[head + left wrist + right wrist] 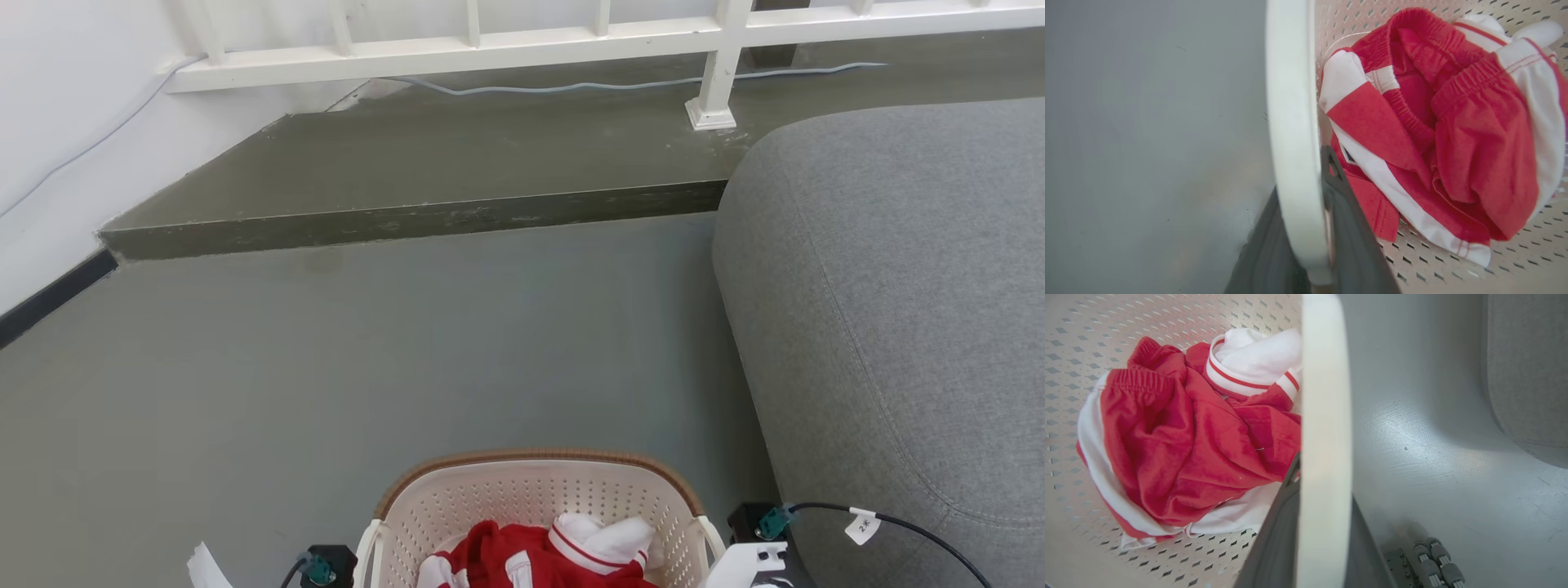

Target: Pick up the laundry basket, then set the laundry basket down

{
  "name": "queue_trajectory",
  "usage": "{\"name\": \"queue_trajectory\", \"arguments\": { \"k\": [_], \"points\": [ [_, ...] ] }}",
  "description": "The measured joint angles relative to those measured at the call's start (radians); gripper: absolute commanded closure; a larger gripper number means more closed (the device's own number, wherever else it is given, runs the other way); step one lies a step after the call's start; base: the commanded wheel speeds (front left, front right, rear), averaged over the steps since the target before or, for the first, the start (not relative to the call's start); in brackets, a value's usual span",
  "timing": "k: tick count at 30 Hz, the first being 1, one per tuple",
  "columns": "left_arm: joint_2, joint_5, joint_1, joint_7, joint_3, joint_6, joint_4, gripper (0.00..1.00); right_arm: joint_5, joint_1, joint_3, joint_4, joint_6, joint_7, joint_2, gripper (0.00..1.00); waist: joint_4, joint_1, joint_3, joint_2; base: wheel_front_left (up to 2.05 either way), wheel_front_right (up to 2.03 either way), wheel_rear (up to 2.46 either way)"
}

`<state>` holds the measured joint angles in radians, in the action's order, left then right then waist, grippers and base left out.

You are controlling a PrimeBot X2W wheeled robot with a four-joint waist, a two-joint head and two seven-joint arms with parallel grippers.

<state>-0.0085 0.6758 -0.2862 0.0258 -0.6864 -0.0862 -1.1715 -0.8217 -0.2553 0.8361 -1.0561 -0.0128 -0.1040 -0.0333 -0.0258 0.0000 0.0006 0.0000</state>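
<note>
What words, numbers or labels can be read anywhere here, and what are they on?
"2" followed by a mark too small to read: on the white tag on the black cable beside the grey sofa.
Small dark label on the red and white clothes: too small to read.
On the laundry basket: no writing seen.

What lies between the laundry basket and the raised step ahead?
Bare grey floor runs from the laundry basket to the step, in the head view.

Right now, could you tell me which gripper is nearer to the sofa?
Right. The right gripper clamps the handle facing the sofa; the left gripper clamps the opposite handle, with the basket between it and the sofa.
</note>
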Motion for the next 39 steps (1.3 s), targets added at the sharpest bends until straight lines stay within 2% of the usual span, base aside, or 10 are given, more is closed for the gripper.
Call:
{"name": "queue_trajectory", "arguments": {
  "k": [22,39],
  "points": [
    [0.007,0.022,0.001,0.005,-0.023,0.023,0.018,1.0,-0.045,0.0,0.044,0.014,-0.032,0.0,-0.005,1.0,0.001,0.0,0.008,0.0,0.0,0.0,0.0],
    [0.01,0.043,0.003,0.004,-0.031,0.043,0.033,1.0,-0.079,-0.016,0.065,0.02,-0.044,0.004,-0.008,1.0,-0.002,0.0,0.046,0.0,0.0,0.0,0.0]
  ]
}}
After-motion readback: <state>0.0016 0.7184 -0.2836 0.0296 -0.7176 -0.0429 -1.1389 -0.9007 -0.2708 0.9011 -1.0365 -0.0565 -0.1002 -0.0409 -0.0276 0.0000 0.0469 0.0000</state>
